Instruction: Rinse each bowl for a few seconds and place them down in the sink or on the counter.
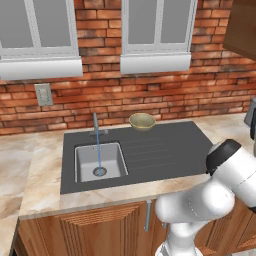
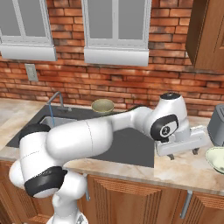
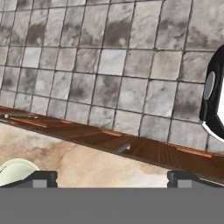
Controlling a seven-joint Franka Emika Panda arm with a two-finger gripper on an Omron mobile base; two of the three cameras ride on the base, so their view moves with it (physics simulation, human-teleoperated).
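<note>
- A brick-walled kitchen is shown, with the counter (image 2: 183, 168) of marbled stone above wooden cabinets.
- The gripper (image 2: 183, 153) is held wide open and empty, low over the counter, right of the sink (image 1: 165, 150).
- The cream-green bowl (image 2: 216, 159) lies just beside it, upright, mouth up; being round, no long axis is given.
- The olive-tan bowl (image 1: 142, 121) stands upright on the sink's back edge.
- A risk is judged: the near bowl's rim could be pushed off the counter edge by a low approach.
- The water (image 1: 98, 150) is running into the basin.
</note>
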